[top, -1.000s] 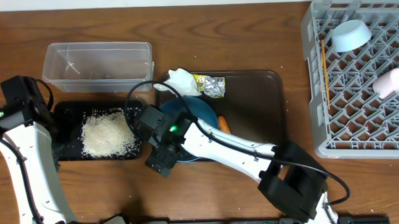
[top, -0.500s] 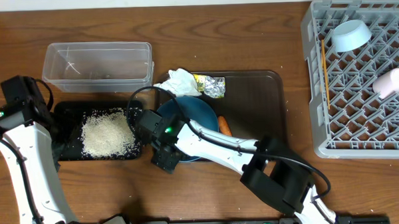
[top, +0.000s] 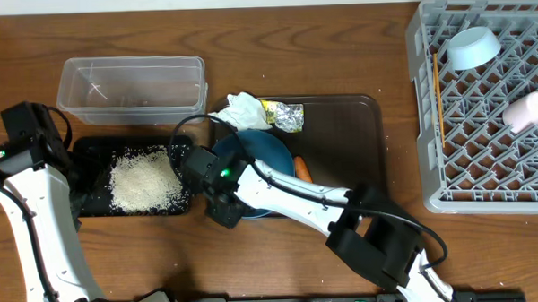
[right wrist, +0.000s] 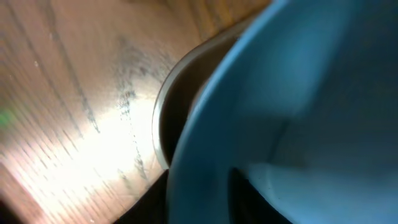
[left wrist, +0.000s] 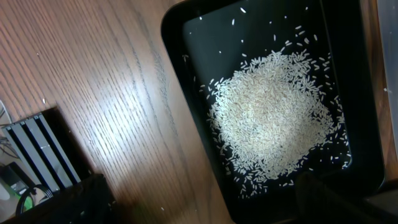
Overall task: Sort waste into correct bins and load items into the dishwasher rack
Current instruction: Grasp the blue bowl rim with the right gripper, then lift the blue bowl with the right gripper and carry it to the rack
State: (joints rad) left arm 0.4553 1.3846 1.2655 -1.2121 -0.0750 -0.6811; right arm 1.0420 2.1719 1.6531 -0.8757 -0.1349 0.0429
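Observation:
A large dark-blue bowl (top: pixel 267 151) sits on the brown tray (top: pixel 349 139). My right gripper (top: pixel 222 206) is at the bowl's front-left edge. In the right wrist view the bowl (right wrist: pixel 298 93) fills the frame and its rim stands between the two dark fingers of the right gripper (right wrist: pixel 202 193), which is closing on it. A small orange carrot (top: pixel 302 169) lies beside the bowl. A crumpled tissue (top: pixel 245 109) and a foil wrapper (top: pixel 284 115) lie at the tray's far edge. My left gripper (left wrist: pixel 205 205) hangs open over the near-left edge of the black bin (left wrist: pixel 193 93) that holds rice (left wrist: pixel 273 134).
The clear tub (top: pixel 130 84) stands behind the black bin (top: pixel 91 197). The grey dishwasher rack (top: pixel 425 119) at the right holds a light-blue bowl (top: pixel 473 47), a pale cup (top: pixel 528 111) and chopsticks (top: pixel 437 91).
My right gripper has shifted slightly toward the dark-blue bowl's front-left rim and begun closing its fingers on it. The left arm has not moved.

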